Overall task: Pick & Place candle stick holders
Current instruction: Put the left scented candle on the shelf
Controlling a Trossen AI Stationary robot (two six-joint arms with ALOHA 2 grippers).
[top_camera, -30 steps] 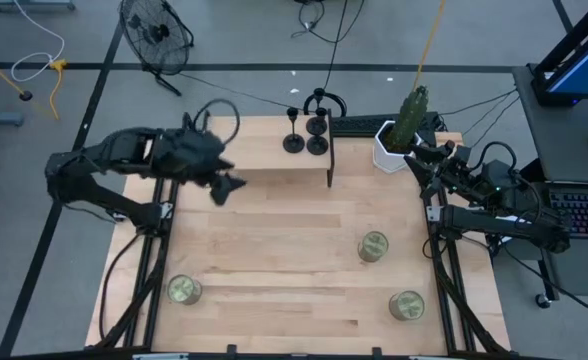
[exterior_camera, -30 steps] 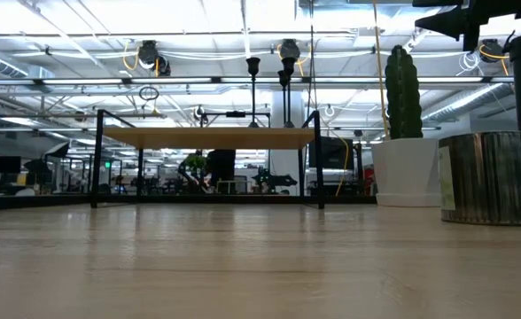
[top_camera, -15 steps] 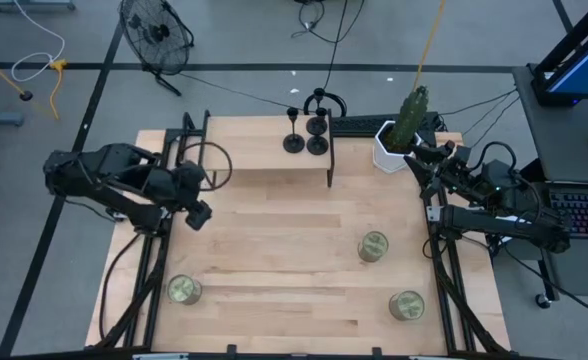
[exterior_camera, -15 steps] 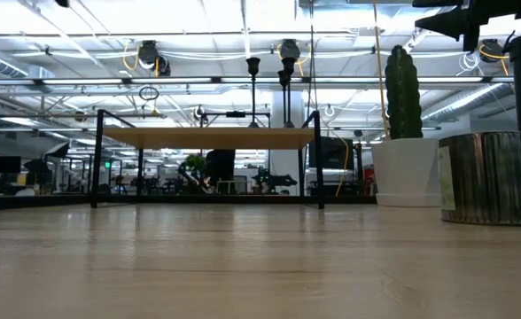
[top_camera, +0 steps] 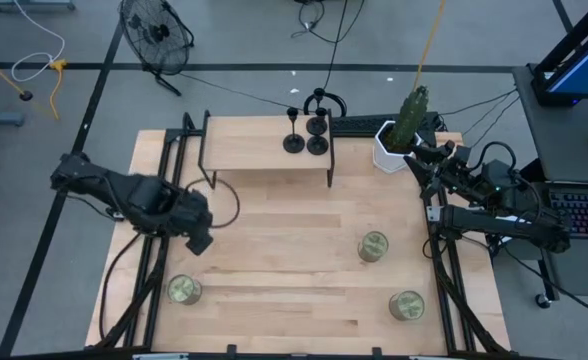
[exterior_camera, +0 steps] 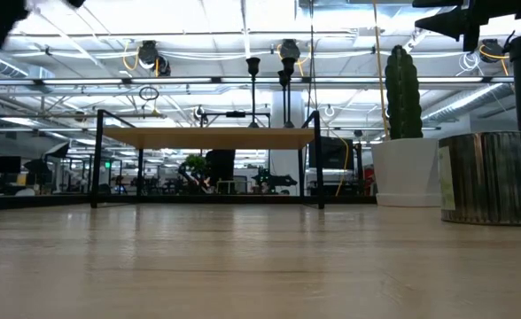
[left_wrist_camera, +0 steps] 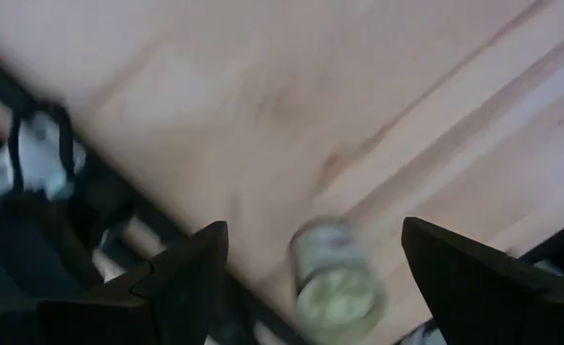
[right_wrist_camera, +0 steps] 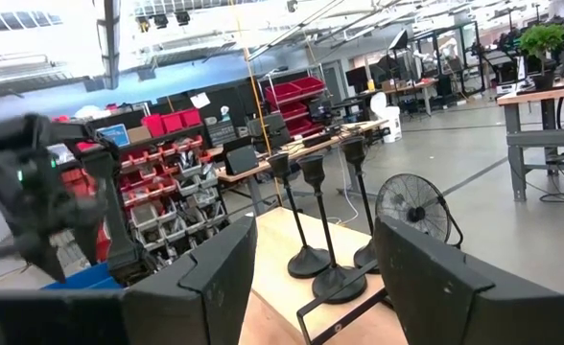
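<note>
1. Nearest the front edge of the tabletop (top_camera: 274,260) stand three jars: one jar at the front left (top_camera: 183,290), one at the front right (top_camera: 406,305), and a middle-right jar (top_camera: 373,246) a little farther back.
2. The left claw (top_camera: 200,237) hangs over the left side of the tabletop, just behind the front-left jar and touching nothing. In the left wrist view its two dark fingers (left_wrist_camera: 181,278) stand wide apart with that jar blurred between them, lower down on the wood.
3. The right claw (top_camera: 417,152) waits at the far right side of the tabletop, beside the white pot. Its fingers (right_wrist_camera: 205,278) are spread apart and hold nothing.
4. Farther back, a small wooden shelf on black legs (top_camera: 249,155) stands at the rear middle of the tabletop.
5. The candle stick holders (top_camera: 306,135), three of them, stand upright and close together on the right end of that shelf; the right wrist view shows their round bases, thin stems and small cups.
6. Just right of the shelf, a cactus in the white pot (top_camera: 399,135) stands at the back right.
7. Beyond the tabletop, a fan (top_camera: 157,32) rests on the floor.
</note>
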